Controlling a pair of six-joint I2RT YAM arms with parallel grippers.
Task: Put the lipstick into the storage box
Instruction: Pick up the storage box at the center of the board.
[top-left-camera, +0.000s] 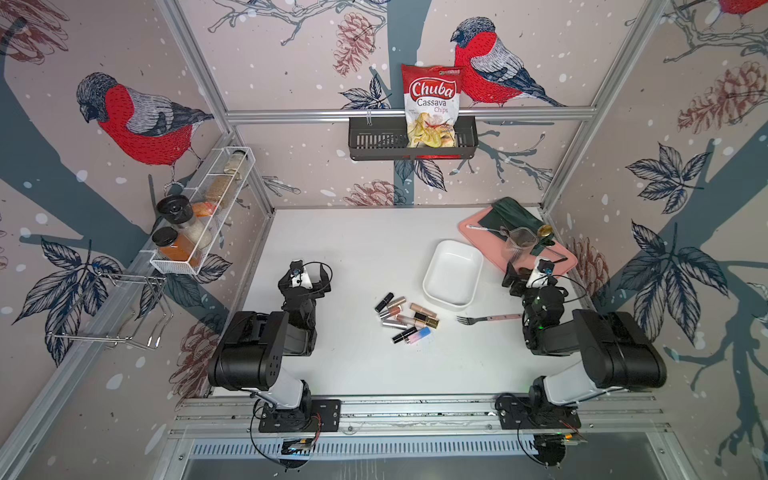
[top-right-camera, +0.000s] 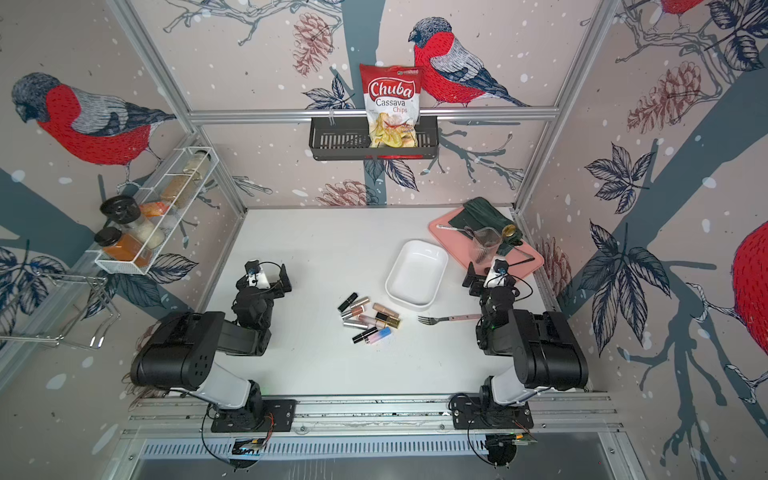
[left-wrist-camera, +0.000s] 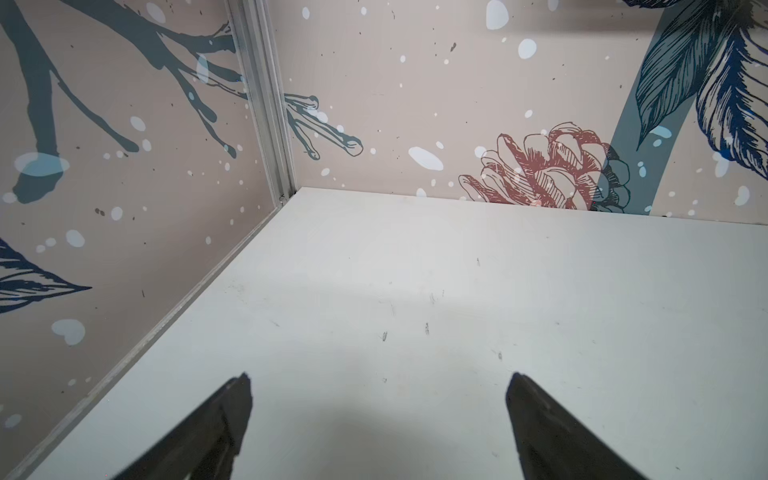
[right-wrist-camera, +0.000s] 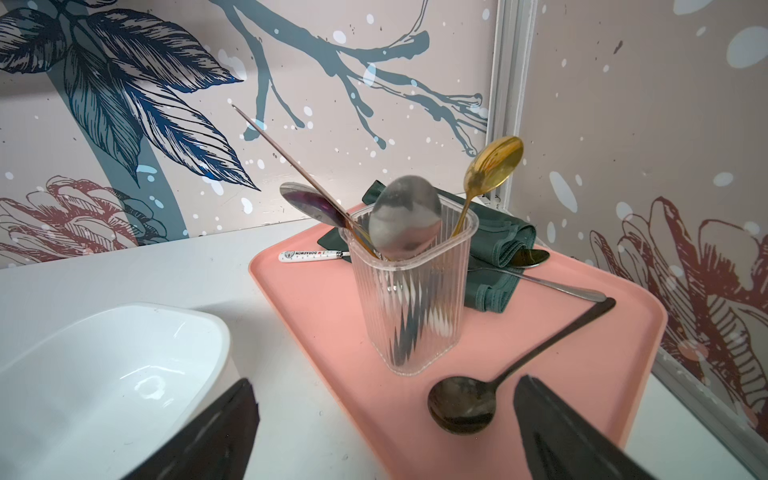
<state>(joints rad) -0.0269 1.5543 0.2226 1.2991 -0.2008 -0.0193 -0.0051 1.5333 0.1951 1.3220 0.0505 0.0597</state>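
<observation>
Both arms sit folded low in the frame, neither holding anything. The left gripper (top-left-camera: 306, 277), left of centre in a top view, has its jaws spread wide over bare white table (left-wrist-camera: 415, 270). The right gripper (top-left-camera: 528, 272), right of centre, is released too, with its jaws far apart over the near corner of the pink tray (right-wrist-camera: 602, 353). A black spoon (right-wrist-camera: 461, 405) lies on the tray close to its fingers, and a ribbed clear cup (right-wrist-camera: 411, 307) of spoons stands just ahead. The storage box (top-left-camera: 453, 274) sits just left of that gripper, with a strip of table between it and the tray. The lipsticks (top-left-camera: 407, 319) lie heaped at centre, below-left of the box and apart from it. A fork (top-left-camera: 486, 319) lies between the heap and the right arm. Open table stretches across the upper left
</observation>
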